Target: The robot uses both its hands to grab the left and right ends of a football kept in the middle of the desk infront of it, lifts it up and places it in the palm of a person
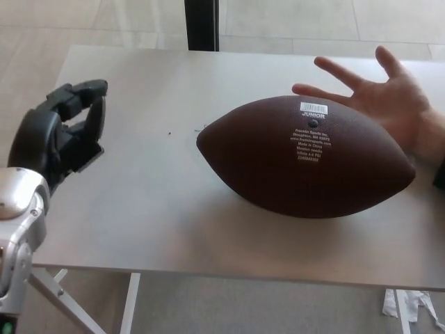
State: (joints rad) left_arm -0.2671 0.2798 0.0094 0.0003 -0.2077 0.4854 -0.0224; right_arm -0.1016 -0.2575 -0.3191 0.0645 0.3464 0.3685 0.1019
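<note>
- While the football (304, 156) lies on its side near the middle of the desk (139, 181), somewhat toward the right, no robot hand touches it.
- Its long axis runs roughly left to right, one pointed end facing the left hand (59, 132) and the other reaching toward the desk's right edge.
- White printed text and a barcode label sit on its upper face; the skin looks brown and pebbled.
- The left hand hangs over the desk's left part, well apart from the ball, holding nothing, its fingers (87, 90) curled forward with a gap to the thumb.
- No part of the right hand shows, so its state is unknown.
- A person's hand (382, 97) is spread, palm open, just behind the ball's right upper side; whether it touches the ball cannot be told.
- Judged from its look, the ball is light, firm and slightly springy, with a grained skin that should grip fairly well.
- Its tapered ends could squirt out of a one-sided squeeze, and the rounded belly lets it roll.
- Best hold seems to be pressing inward on both pointed ends at once, each hand cupping a tip along the long axis.
</note>
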